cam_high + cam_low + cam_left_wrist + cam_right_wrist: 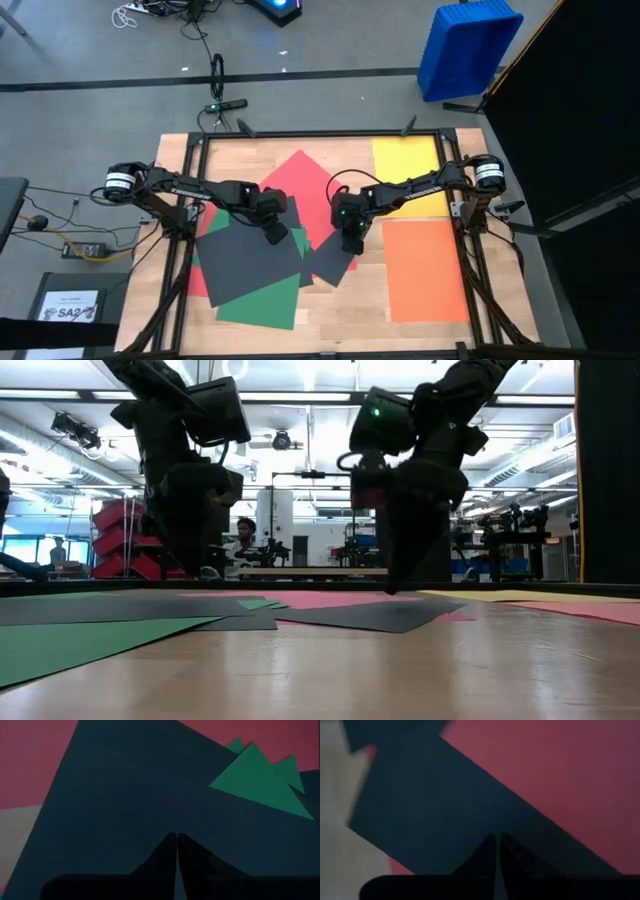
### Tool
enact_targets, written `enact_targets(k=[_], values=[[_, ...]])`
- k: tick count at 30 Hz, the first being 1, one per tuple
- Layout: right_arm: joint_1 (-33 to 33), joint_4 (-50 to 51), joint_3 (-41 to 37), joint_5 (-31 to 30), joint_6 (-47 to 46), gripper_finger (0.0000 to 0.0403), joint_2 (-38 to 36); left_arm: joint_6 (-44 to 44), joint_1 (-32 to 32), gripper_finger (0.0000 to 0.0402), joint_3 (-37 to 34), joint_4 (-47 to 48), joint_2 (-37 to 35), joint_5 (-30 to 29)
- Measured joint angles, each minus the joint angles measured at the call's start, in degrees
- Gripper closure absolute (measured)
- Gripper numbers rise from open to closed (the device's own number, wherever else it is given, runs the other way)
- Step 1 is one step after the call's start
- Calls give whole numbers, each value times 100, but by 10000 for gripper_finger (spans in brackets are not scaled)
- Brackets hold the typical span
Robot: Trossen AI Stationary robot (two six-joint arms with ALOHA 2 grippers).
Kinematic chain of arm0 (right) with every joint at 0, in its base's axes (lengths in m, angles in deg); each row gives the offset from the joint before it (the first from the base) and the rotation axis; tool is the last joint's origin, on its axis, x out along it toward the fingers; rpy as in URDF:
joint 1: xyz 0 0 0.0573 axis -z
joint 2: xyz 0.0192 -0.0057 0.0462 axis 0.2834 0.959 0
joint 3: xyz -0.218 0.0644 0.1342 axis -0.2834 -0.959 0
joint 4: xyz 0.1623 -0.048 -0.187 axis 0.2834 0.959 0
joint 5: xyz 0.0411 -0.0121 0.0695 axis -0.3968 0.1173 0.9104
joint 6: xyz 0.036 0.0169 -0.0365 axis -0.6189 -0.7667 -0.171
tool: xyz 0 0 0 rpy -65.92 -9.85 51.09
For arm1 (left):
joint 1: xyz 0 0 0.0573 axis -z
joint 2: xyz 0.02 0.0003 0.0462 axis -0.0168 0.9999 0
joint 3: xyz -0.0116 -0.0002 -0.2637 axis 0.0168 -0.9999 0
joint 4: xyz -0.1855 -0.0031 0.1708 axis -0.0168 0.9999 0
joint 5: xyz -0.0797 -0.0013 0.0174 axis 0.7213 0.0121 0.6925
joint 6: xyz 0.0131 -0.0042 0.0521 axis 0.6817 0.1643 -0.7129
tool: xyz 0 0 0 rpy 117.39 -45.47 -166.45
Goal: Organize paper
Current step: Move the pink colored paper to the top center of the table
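High view: the paper lies scattered flat on the bench (175, 150). Landmark is the red sheet (300, 180) in the middle. Large black sheet (245, 255) overlaps its left side, green sheet (265, 300) sits under and below the black one, smaller dark sheet (330, 262) lies just below-right of the red, yellow sheet (410, 165) is to its right, orange sheet (425, 270) below the yellow. Left hand (274, 233) is over the big black sheet beside the red; right hand (352, 243) is over the small dark sheet's top edge. Both arms reach inward from the side rails, wrists bent down.

Low view: both hands point straight down, tips at or very near paper level. Sheets lie thin and flat; likely light, floppy, easy to slide, hard to pinch mid-sheet. Best taken at a free edge or corner, or dragged by pressing down.

Left wrist view: fingers (165, 857) fully closed, holding nothing, black paper beneath, green corners beyond.

Right wrist view: fingers (487, 857) closed together, empty, over dark paper on red.
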State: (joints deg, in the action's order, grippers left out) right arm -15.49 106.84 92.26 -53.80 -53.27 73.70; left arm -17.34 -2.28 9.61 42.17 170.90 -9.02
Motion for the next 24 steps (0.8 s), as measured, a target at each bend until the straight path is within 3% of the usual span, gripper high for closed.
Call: enact_targets(k=[4,11,19,24], values=[[-95,-245,51,-24,60,403,-3,0,0,402,0,-131,0,-4],[71,1304,327,-1157,230,403,-36,3,0,402,0,-78,0,-7],[328,1357,-75,-1219,47,403,-59,140,4,402,0,-76,0,-11],[339,1146,-126,-910,27,403,-57,170,4,402,0,-78,0,-14]])
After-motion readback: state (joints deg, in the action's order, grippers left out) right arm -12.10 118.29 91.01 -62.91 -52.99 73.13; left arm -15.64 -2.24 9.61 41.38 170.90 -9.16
